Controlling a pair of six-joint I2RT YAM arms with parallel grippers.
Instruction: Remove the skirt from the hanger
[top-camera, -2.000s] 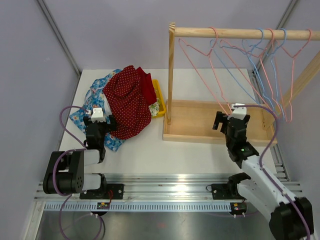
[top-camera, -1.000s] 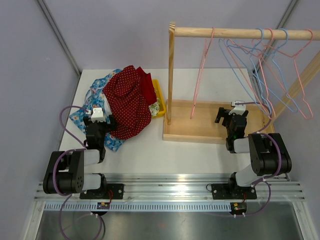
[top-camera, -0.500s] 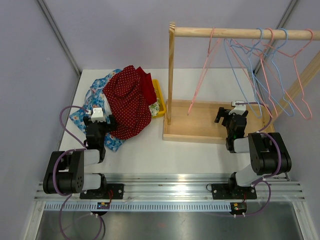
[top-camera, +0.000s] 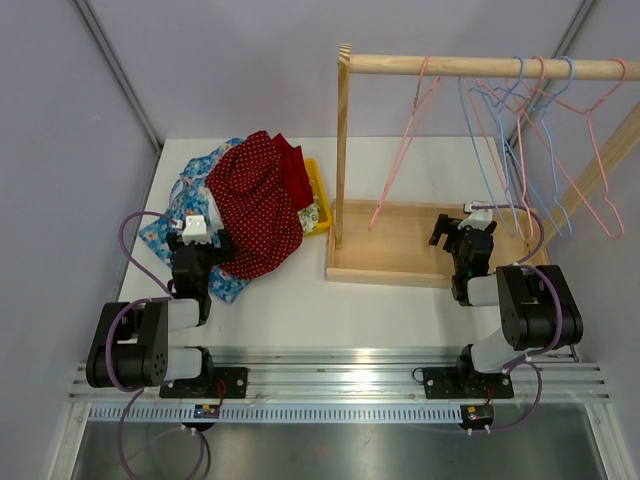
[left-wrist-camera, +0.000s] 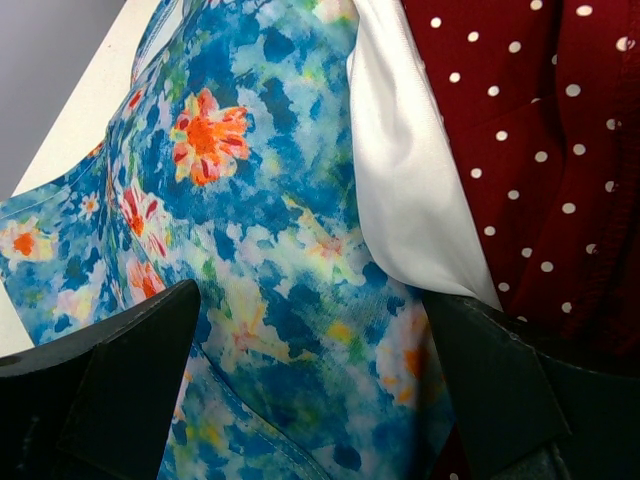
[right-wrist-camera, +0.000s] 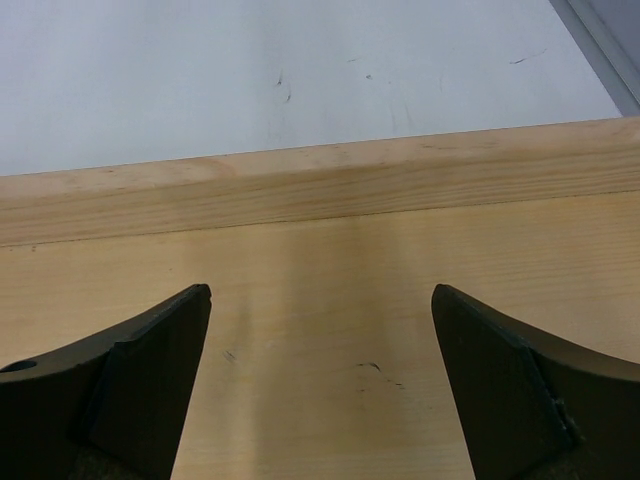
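Red dotted skirt (top-camera: 255, 205) lies heaped on floral cloth (top-camera: 160, 232) at left of table (top-camera: 300, 295), off the hangers (top-camera: 520, 120). My L pincer (left-wrist-camera: 310, 330) gapes empty over it, arm folded low. R pincer (right-wrist-camera: 320, 330), also spread w/ nothing in it, hovers over rack's wood base (top-camera: 390, 245).
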